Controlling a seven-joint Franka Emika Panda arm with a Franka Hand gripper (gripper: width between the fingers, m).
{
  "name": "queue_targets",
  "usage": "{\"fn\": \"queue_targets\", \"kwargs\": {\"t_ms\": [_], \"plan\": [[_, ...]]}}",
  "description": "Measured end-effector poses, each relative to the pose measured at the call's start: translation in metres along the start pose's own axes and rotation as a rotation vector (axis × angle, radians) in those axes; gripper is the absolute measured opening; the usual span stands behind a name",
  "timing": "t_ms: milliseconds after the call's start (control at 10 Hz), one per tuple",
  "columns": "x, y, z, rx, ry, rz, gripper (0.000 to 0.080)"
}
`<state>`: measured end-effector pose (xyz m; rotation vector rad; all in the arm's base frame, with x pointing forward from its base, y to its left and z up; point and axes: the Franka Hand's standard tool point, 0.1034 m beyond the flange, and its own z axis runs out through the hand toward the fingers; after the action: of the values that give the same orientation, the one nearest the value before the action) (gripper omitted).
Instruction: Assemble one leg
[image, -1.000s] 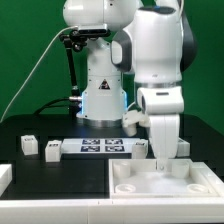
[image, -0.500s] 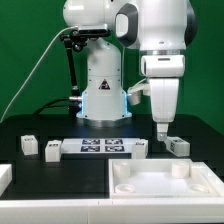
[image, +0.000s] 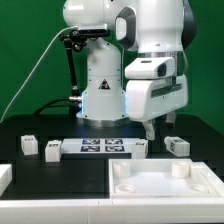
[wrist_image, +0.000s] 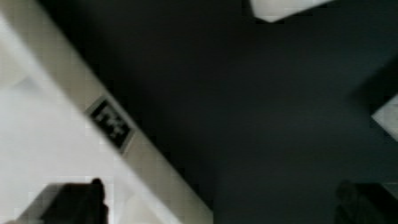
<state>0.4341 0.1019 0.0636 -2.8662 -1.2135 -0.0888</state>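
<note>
**Exterior view.** The pincer (image: 160, 127) is no longer where it was. A second ago it stood low at the far rim of the tray (image: 165, 180). Half a second ago it hung straight, already higher up. Now the hand is turned, and its fingers stand wide apart with nothing between them.

The leg (image: 177, 145) lies on the bench (image: 60, 182), below the pincer and a little to the exterior view's right. It is untouched and sits just behind the tray's far rim, where it also lay half a second ago. A second block (image: 140, 147) lies below the pincer on the other side, at the end of the marker board (image: 103, 147). The far blocks (image: 28, 146) are by the other end of that board.

I see no leg standing in the tray. The wrist turn looks to me like re-aiming for a grasp, so the pick is not yet made and the task seems early.

**Wrist view.** The fingertips (wrist_image: 71, 203) show as dark shapes far apart, with dark bench and some of a white part between them, so the pincer is wide and empty. That white part has a tag (wrist_image: 111, 125) and runs beside one finger; I cannot tell whether it is the tray or the board. A white corner (wrist_image: 320, 8) shows ahead of the pincer, but too little of it is in view to name.
</note>
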Motion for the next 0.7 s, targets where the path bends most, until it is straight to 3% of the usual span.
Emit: {"fn": "queue_targets", "kwargs": {"t_ms": [300,500,700], "plan": [[0.014,-0.037,0.005,0.030,-0.001,0.420,0.0649],[0.025,-0.046,0.003,0.031,0.020,0.588,0.0649],[0.024,-0.048,0.005,0.044,0.022,0.733,0.0649]]}}
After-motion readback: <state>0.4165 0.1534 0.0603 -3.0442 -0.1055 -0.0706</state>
